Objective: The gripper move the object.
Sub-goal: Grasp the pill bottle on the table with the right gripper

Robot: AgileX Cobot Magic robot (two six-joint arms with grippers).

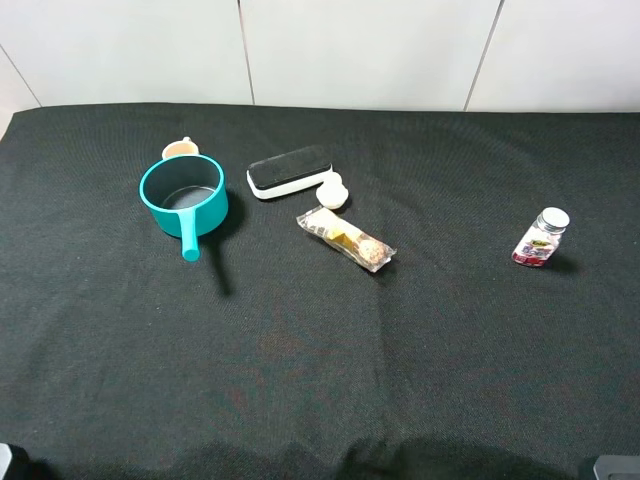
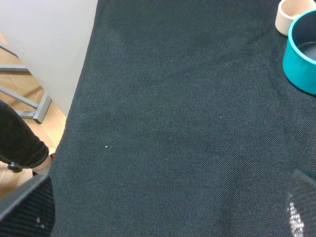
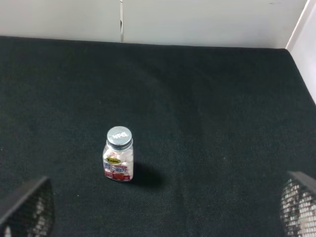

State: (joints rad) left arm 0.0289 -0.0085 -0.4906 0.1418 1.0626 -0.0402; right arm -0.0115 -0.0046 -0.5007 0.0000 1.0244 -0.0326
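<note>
The object is a small clear bottle (image 1: 540, 238) with a silver cap and a red-purple label. It stands upright on the black cloth at the right. It also shows in the right wrist view (image 3: 117, 155), ahead of my right gripper (image 3: 163, 212) and apart from it. That gripper is open and empty, with its mesh-padded fingers (image 3: 27, 207) spread wide at the frame's edges. My left gripper (image 2: 163, 217) is open and empty over bare cloth near the table's left edge. In the exterior view only dark tips show at the bottom corners, left (image 1: 10, 462) and right (image 1: 615, 467).
A teal pot (image 1: 184, 196) with its handle toward the front stands at the left, with a small beige cup (image 1: 181, 149) behind it. A black and white eraser (image 1: 288, 171), a small white lump (image 1: 331, 191) and a clear-wrapped snack bar (image 1: 346, 239) lie in the middle. A white wall runs behind the table.
</note>
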